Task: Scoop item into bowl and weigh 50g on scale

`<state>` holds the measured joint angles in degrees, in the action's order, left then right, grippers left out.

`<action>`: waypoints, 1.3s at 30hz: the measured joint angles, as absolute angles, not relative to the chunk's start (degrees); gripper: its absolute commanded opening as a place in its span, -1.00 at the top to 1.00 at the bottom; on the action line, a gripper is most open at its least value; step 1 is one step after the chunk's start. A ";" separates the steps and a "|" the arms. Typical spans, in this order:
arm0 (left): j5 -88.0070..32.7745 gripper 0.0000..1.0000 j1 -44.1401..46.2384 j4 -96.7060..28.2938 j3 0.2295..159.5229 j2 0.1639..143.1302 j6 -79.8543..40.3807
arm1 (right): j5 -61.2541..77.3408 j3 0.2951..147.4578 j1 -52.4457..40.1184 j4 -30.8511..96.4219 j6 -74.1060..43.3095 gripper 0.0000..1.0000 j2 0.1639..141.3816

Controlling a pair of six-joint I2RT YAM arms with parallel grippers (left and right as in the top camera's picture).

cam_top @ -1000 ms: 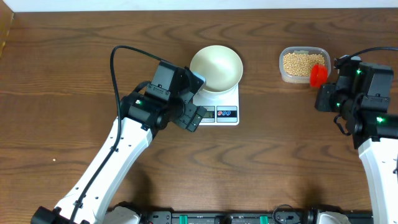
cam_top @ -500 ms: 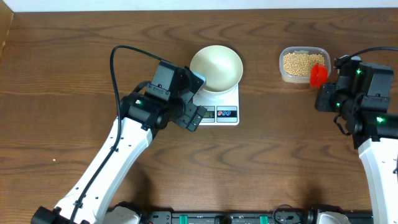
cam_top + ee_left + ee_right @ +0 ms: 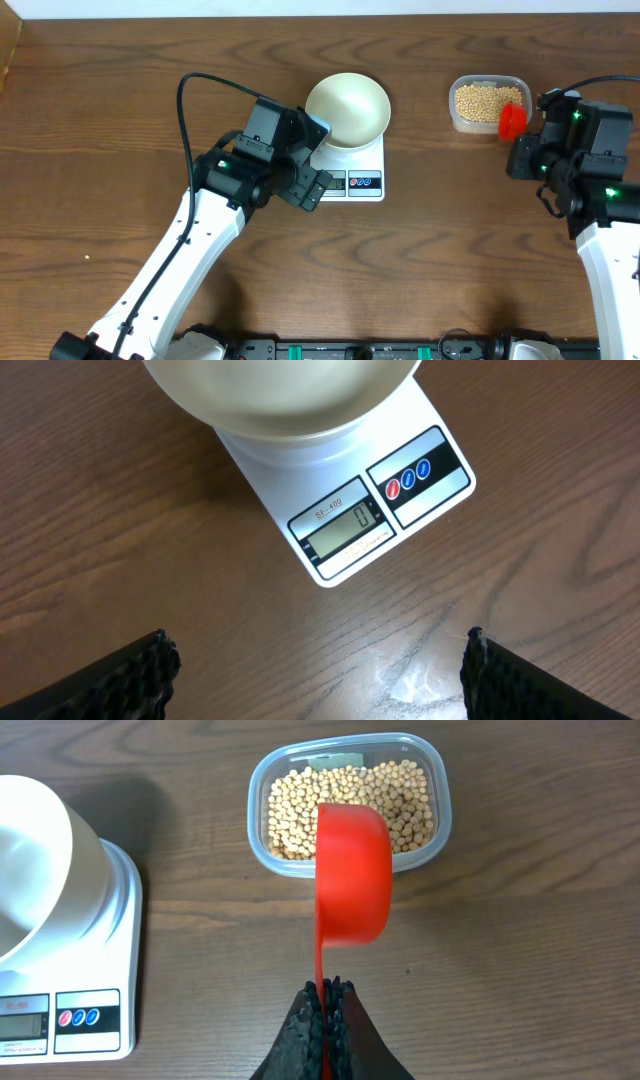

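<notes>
Beans (image 3: 350, 805), small, round, tan-yellow, lie in a clear tub (image 3: 441, 815) right of the scale (image 3: 270, 470), which carries the cream bowl (image 3: 280, 390). The left wrist view shows the display (image 3: 345, 525) most clearly: "0" under "SF-400". The left gripper (image 3: 320, 670) gapes wide; the right gripper (image 3: 325, 1015) pinches a red scoop (image 3: 352, 880) by its handle.

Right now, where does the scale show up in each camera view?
Overhead: the scale, centre of frame.
Left wrist: upper centre, display reading 0.
Right wrist: left edge, left of the red scoop.
Shared landmark: the bowl resting on it.
</notes>
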<state>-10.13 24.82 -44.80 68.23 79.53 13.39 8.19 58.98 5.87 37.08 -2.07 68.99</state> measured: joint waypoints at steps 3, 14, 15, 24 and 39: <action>-10.13 -0.86 24.82 -44.80 68.23 79.53 13.39 | 8.19 58.98 5.87 37.08 -2.07 0.98 68.99; -10.11 -0.86 24.82 -44.80 68.23 79.53 13.39 | 8.19 58.98 5.87 37.08 -2.07 0.98 68.99; -10.11 -0.86 24.82 -44.80 68.23 79.53 13.39 | 8.19 58.98 5.87 37.08 -2.07 0.98 68.99; -10.13 -0.86 24.82 -44.80 68.23 79.53 13.39 | 8.19 58.98 5.87 37.12 -2.07 0.98 68.99; -10.13 -0.86 24.82 -43.66 68.23 79.53 13.39 | 8.23 58.98 5.87 37.32 -2.07 0.98 68.99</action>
